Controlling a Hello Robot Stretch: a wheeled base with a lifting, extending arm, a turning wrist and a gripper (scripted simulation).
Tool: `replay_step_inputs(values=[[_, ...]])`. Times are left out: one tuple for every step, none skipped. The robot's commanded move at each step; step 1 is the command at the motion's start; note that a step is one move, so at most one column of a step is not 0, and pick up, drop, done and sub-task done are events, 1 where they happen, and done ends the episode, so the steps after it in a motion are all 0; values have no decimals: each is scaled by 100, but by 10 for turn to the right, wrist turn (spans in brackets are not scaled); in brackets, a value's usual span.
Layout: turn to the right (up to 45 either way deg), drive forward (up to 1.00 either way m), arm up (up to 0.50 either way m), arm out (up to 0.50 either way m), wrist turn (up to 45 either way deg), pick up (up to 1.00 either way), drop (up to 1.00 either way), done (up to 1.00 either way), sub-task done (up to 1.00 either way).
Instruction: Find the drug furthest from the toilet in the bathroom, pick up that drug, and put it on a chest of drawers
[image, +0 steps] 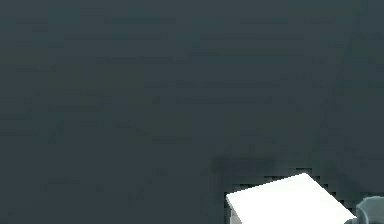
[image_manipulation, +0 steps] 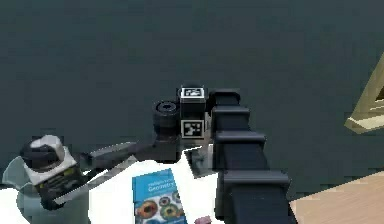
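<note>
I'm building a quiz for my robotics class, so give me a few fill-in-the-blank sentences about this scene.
1. The book lying beside the arm has a ___ cover.
2. The marker squares at the arm's far end are white with ___ marks.
3. In the forward view, the white surface shows at the bottom ___ corner.
4. The end effector points toward the arm side view's ___ edge.
Missing words: blue; black; right; left.
</note>
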Motion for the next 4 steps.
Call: replay_step_inputs(values=[[0, 0, 0, 0, 360, 0, 0, 0, 0], [0, 0, -28, 0, 0, 0, 0, 0, 0], [0, 0, 0, 0, 0, 0, 100, 0, 0], [0, 0, 0, -10, 0, 0, 0, 0, 0]])
